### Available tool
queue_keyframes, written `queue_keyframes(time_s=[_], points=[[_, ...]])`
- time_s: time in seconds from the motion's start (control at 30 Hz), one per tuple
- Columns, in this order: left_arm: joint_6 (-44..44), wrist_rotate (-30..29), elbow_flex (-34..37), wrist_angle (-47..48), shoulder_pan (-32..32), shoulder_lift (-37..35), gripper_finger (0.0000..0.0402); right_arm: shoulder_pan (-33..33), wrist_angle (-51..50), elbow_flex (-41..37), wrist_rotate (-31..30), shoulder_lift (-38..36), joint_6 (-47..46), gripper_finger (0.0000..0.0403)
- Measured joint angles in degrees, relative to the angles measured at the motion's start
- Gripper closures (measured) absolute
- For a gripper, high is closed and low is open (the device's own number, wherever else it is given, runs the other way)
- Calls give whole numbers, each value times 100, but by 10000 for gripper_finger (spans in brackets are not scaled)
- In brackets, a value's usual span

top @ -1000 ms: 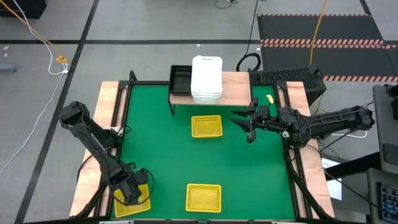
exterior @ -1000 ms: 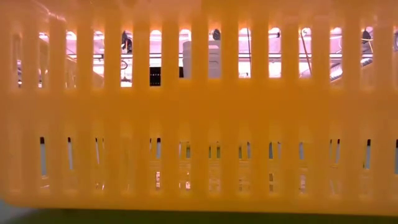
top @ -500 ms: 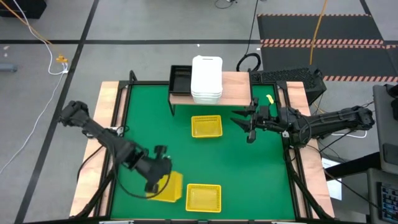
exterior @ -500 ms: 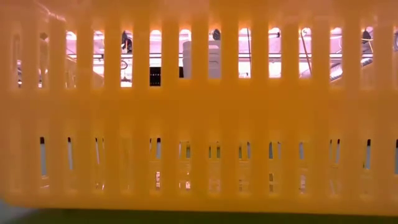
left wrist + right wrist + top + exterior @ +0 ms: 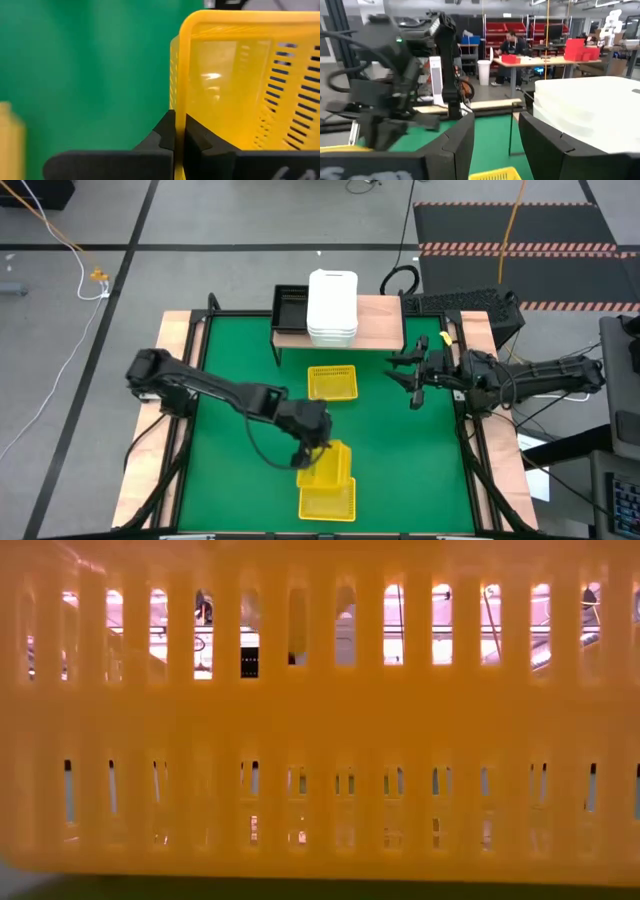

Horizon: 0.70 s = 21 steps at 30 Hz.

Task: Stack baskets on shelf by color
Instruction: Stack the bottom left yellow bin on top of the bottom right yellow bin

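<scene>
Left gripper [image 5: 313, 452]: fingers [image 5: 165, 134] pinched together on the rim of a yellow mesh basket [image 5: 328, 465]. The wrist view shows the basket's wall clamped between the two dark pads, the tray hanging tilted beyond them. In the high view this held basket overlaps the far edge of a second yellow basket [image 5: 328, 502] lying flat at the near edge of the green table mat [image 5: 230, 430]; whether the two touch cannot be told.

Low view: filled by the slotted wall of the near yellow basket [image 5: 320, 740]; only slivers of the room show through the slots.

A third yellow basket [image 5: 332, 382] lies flat on the mat, well beyond the left fingers and just in front of the shelf [image 5: 378, 322]. On the shelf board, a stack of white baskets [image 5: 332, 306] sits about mid-board, with a black basket [image 5: 290, 308] touching its left side.

Right gripper [image 5: 417, 376]: held above the mat near the shelf's right end, fingers [image 5: 545, 145] parted with a clear gap and nothing between them. In its wrist view the white stack [image 5: 590, 107] lies just past the fingers. A person [image 5: 511, 47] sits at a bench in the room behind.
</scene>
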<state>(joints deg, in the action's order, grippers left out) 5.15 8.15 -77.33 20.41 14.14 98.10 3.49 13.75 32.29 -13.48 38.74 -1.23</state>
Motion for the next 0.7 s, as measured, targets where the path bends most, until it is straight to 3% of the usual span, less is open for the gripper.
queue_keyframes(time_s=[0.4, 0.7], points=[[183, 99, -2524, 1875, 290, 1562, 397, 0, -130, 0, -14, -130, -88, 255], [597, 255, -3087, 3124, 294, 2166, 391, 0, -143, 0, -14, -125, -112, 255]])
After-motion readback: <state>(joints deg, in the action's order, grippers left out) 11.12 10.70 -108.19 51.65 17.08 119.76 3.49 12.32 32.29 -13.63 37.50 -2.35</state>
